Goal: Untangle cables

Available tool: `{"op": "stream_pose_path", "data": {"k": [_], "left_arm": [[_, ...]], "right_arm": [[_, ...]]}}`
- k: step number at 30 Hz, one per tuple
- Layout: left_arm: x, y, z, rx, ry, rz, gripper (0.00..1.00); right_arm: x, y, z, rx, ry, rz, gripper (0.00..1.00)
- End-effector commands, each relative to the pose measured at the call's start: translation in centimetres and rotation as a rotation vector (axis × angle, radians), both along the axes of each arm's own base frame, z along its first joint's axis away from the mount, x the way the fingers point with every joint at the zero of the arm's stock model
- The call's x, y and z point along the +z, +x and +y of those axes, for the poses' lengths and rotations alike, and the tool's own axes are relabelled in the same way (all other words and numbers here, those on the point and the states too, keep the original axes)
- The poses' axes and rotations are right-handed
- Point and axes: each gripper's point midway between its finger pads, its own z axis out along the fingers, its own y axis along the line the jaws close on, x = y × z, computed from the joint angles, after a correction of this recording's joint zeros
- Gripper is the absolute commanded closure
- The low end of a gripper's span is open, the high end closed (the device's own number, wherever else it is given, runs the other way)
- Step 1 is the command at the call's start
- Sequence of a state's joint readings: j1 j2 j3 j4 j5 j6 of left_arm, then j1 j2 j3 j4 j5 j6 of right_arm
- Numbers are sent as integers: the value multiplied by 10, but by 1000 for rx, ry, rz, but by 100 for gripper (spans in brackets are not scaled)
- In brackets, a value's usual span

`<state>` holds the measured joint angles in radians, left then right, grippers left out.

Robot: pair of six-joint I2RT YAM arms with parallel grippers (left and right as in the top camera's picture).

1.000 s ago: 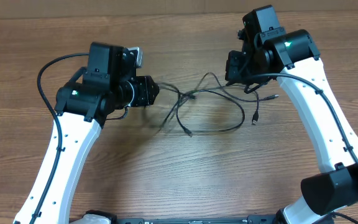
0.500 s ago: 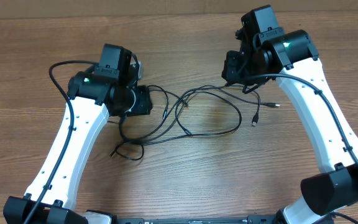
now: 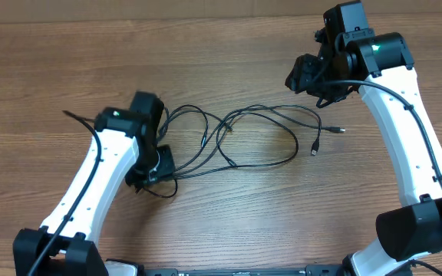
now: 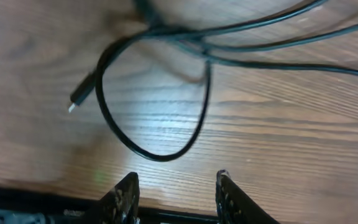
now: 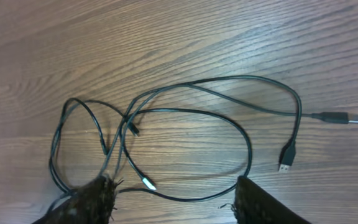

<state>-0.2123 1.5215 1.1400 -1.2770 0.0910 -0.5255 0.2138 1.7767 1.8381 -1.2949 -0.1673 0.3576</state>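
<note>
Brown wooden table (image 3: 52, 61). Black cables (image 3: 221, 134) lie flat on it, looped, overlapping at centre; plug ends (image 3: 315, 148) toward right.

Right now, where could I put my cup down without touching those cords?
Free: the table strip along the far edge, behind the cables, and the near wood between the left arm and right arm. Crowded: the middle, where the cables loop and cross.

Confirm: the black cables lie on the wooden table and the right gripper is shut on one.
Not quite: the right gripper is open, holding nothing, as the right wrist view shows. The black cables do lie on the wooden table.
</note>
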Motion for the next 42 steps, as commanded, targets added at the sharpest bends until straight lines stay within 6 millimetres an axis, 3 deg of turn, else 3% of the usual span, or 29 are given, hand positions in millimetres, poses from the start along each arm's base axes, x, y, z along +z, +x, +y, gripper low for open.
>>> {"op": "stream_pose_path", "data": {"k": [1,8,14,21,26,29,34,36,39,42], "left_arm": [[-13,-4,6,106,34,8,57],[-21,3,9,139,55,-29,49],[-26,-2,19,180,116,-20,31],[-55,-19,22,208,128,15,30],[-73,-14,21,218,109,-36,30],[-74,-1,21,219,108,-91,41],[-73,25,19,226,96,-196,74],[-72,34,17,228,84,-232,95],[-68,53,9,178,39,-306,96],[-45,81,-22,-16,-117,-404,96]], "right_arm": [[-4,1,-2,19,-19,0,36],[-4,2,-2,21,-19,-4,34],[-4,2,-2,32,-22,-7,30],[-4,2,-2,32,-22,-7,30],[-4,3,-2,31,-21,-10,29],[-4,2,-1,33,-21,-10,29],[-4,2,-1,33,-21,-9,29],[-4,2,-1,33,-21,-9,29],[-4,2,-1,33,-21,-9,29],[-4,2,0,35,-18,-7,29]]}}
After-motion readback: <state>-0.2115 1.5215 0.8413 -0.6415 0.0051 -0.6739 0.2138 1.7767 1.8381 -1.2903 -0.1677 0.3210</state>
